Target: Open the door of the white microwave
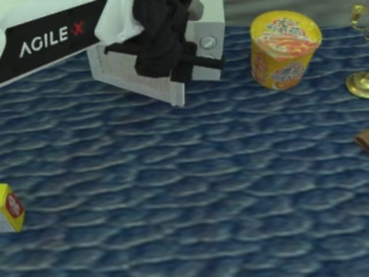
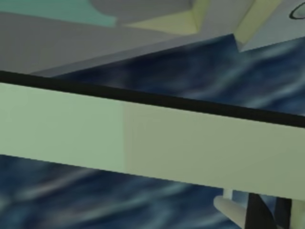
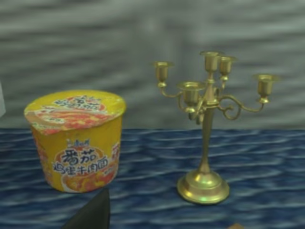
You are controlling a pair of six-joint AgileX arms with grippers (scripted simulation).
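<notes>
At the desk's far left, our left tool sits at the white microwave, its door swung partly ajar, grip state indiscernible; risk, we judge: slipping off the door's edge stalls opening.

A blue rippled table under my reach, a grey wall behind.

The table's cover is deep blue with a wavy, woven-looking pattern and fills nearly all I see from above. At its far edge a streaked grey wall rises, plain and evenly lit. From my left wrist I see the same blue surface and pale grey planes beyond it.
</notes>
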